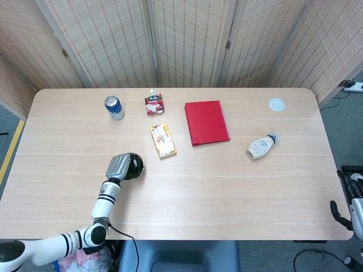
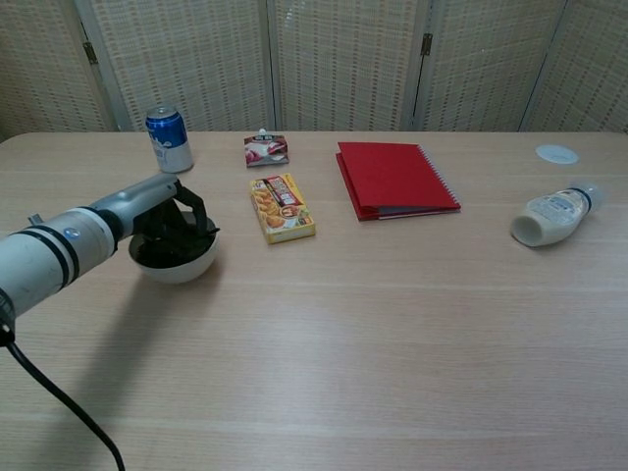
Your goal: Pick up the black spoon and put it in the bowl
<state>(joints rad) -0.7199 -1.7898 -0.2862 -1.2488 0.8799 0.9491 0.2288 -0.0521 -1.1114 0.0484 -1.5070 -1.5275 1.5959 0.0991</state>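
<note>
A white bowl (image 2: 182,265) with a dark inside stands on the table's left part, also seen as the bowl (image 1: 136,166) from the head view. My left hand (image 2: 179,224) hangs over it with its dark fingers curled down into the bowl; from above the left hand (image 1: 118,166) covers the bowl's left half. A thin black tip of the black spoon (image 2: 213,234) sticks out past the fingers at the bowl's right rim; the rest is lost among dark fingers and dark bowl. My right hand (image 1: 340,215) shows only partly, off the table's right edge.
A blue can (image 1: 114,107) stands behind the bowl. A yellow snack box (image 1: 163,140), a red packet (image 1: 153,104) and a red notebook (image 1: 206,122) lie mid-table. A mayonnaise bottle (image 1: 260,147) lies on its side at the right, with a white lid (image 1: 276,104) beyond.
</note>
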